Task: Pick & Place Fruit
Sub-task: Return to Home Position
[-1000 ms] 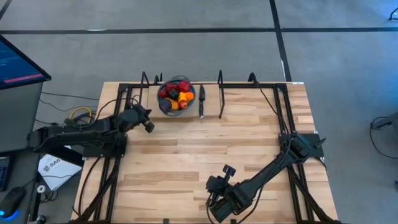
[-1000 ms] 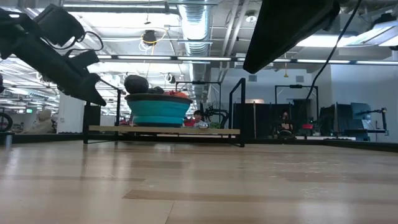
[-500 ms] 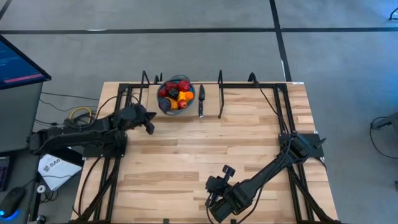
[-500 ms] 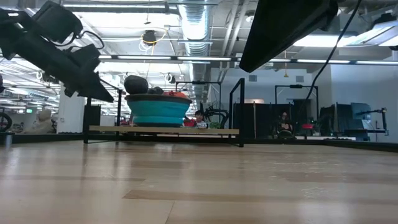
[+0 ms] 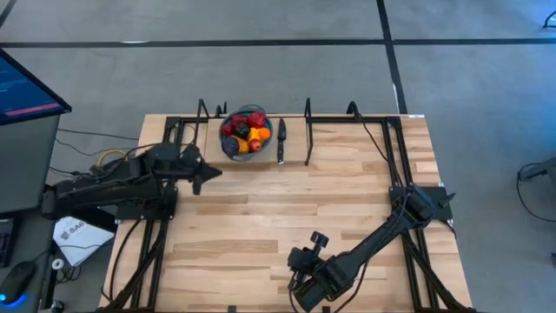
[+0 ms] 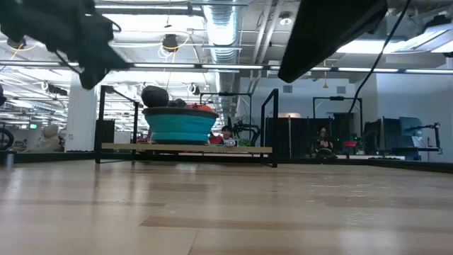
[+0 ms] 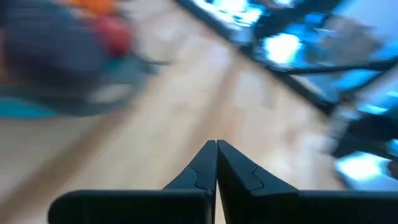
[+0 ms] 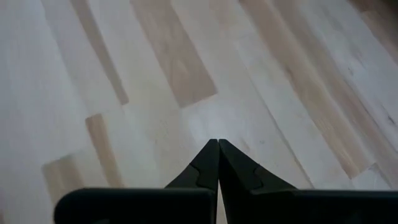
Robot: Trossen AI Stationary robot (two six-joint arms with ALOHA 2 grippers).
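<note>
The fruit [image 5: 246, 130] is a heap of small red, orange, yellow and dark pieces in the round blue bowl [image 5: 228, 148], which stands near the table's far edge. In the low view the bowl [image 6: 180, 126] shows a dark piece [image 6: 154, 95] on top. My left gripper [image 5: 215, 171] is shut and holds nothing. It hovers above the wood just left of and nearer than the bowl. The left wrist view shows its fingers [image 7: 216, 144] closed, with the fruit blurred beyond. My right gripper [image 5: 298, 283] waits shut over bare wood [image 8: 217, 142] by the near edge.
A slim black knife [image 5: 281, 142] lies just right of the bowl. Black frame bars run along the table's edges, and upright posts [image 5: 308, 130] stand at the far side. Bare wood [image 5: 287, 209] spreads between the two arms. A monitor [image 5: 22, 91] stands off the table's left.
My left gripper has risen clearly above the table beside the bowl and has rolled about its own axis, while its wrist has drawn back a little toward the left edge. It has stayed shut. The fruit and bowl have kept still.
</note>
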